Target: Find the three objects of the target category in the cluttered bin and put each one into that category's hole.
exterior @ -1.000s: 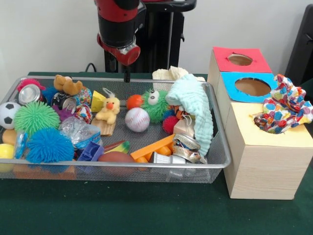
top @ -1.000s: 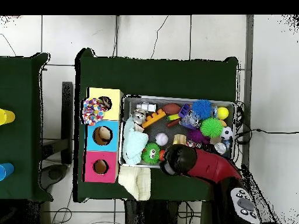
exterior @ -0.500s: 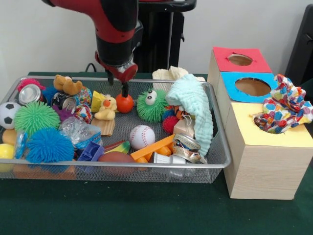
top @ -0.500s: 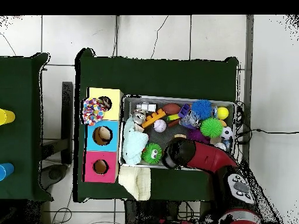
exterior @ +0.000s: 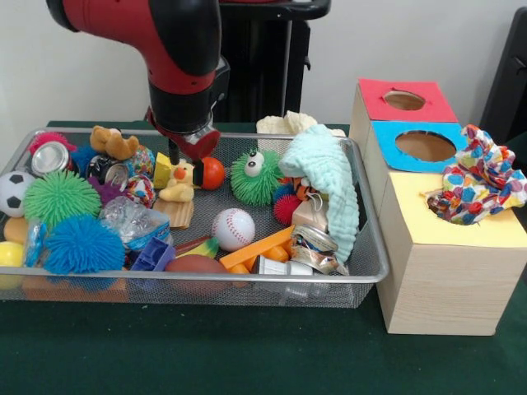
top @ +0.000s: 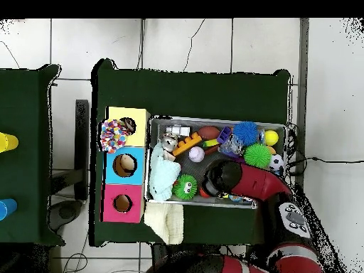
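Rubbery and round, the small orange ball (exterior: 212, 173) lay in the upper middle of the wire-mesh bin (exterior: 362, 271), touching the yellow duck toy (exterior: 183, 183) on its left and just beside the green fuzzy googly-eyed ball (exterior: 255, 176) on its right. The gripper (exterior: 176, 155) hung right over the duck and the ball's left edge, at the end of the red arm (exterior: 169, 49); I could tell that its fingers were wide apart, though the wrist hid them in the overhead view. The white baseball (exterior: 234, 229) sat lower, near the frame's centre, clear of its neighbours. Judging by looks, both balls would be light and firm but prone to roll on mesh, so a hold straight across the widest part seemed safest. The sorting box (exterior: 449, 271) stood at the right on the green tabletop (exterior: 247, 354), its yellow hole stuffed with patterned cloth (exterior: 478, 183).
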Action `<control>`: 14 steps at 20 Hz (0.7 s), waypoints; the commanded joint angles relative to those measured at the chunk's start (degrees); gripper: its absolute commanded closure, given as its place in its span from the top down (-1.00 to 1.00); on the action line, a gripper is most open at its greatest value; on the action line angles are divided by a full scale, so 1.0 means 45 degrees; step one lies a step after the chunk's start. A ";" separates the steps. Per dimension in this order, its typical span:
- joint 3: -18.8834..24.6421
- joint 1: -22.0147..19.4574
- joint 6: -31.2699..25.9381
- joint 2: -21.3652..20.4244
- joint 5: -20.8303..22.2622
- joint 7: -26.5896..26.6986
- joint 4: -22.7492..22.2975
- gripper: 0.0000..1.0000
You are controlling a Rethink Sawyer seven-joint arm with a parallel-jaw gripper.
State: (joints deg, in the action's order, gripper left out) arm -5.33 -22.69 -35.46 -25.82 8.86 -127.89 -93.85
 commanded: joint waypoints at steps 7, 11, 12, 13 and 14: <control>0.0386 0.0096 -0.0042 -0.0062 0.0593 0.0003 0.0425 1.00; 0.0336 0.0100 0.0726 0.0473 0.0761 -0.0125 0.0463 1.00; 0.0305 0.0104 0.0794 0.0721 0.0805 -0.0131 0.0711 1.00; 0.0277 0.0096 0.0858 0.0920 0.0844 -0.0141 0.0872 1.00; 0.0289 0.0041 0.0953 0.1065 0.0911 -0.0081 0.0979 1.00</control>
State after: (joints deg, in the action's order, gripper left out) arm -6.08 -22.52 -35.46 -25.87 9.40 -127.89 -93.53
